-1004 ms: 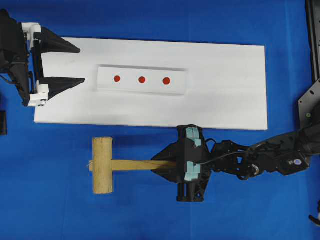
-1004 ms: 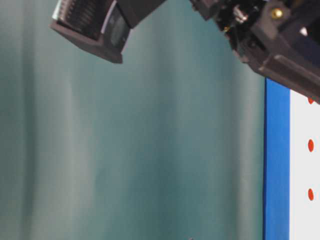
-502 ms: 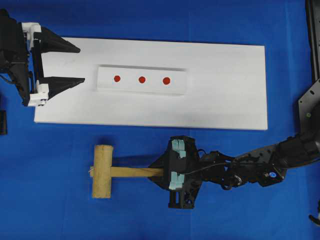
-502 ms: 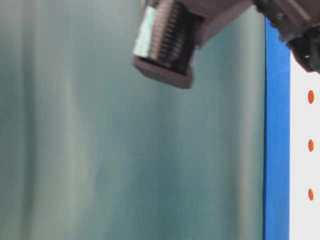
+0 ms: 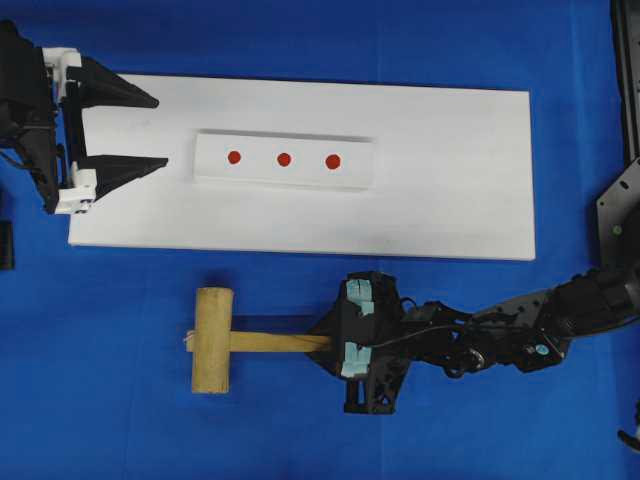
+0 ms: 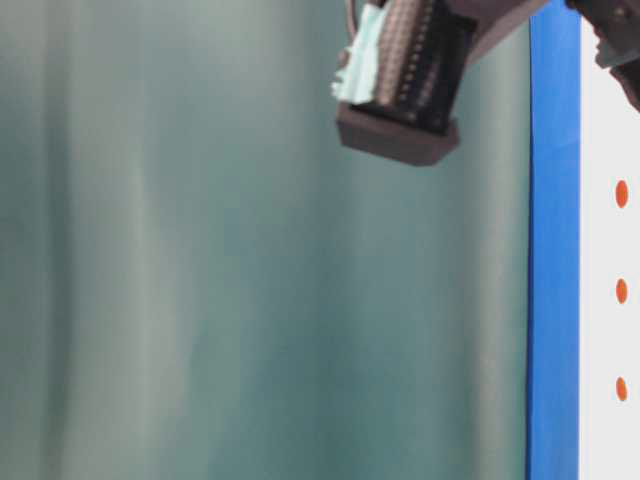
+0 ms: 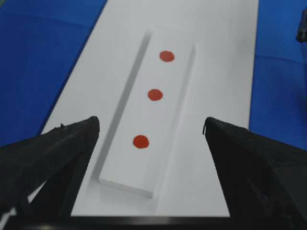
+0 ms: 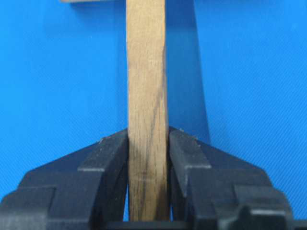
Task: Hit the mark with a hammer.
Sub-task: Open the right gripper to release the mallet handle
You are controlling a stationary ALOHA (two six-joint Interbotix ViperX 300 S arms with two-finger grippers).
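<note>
**Right pincer grips the hammer handle beside the white board**

Overhead: the hammer point(image 5: 225, 341) lies over the blue table point(image 5: 100, 400), just near of the large white board point(image 5: 450, 170), head to the left. The right pincer point(image 5: 330, 343) pinches the handle's right end. The left pincer point(image 5: 155, 130) hovers spread at the board's left edge, facing a raised white strip point(image 5: 284, 160) bearing three red marks point(image 5: 284, 159).

Table-level: a dark, blurred piece of an arm fills the top; three red marks show at the right edge.

Left wrist: spread fingers point(image 7: 62, 143) frame the strip point(image 7: 153, 115).

Right wrist: both fingers point(image 8: 108, 158) press the wooden handle point(image 8: 146, 96).
</note>
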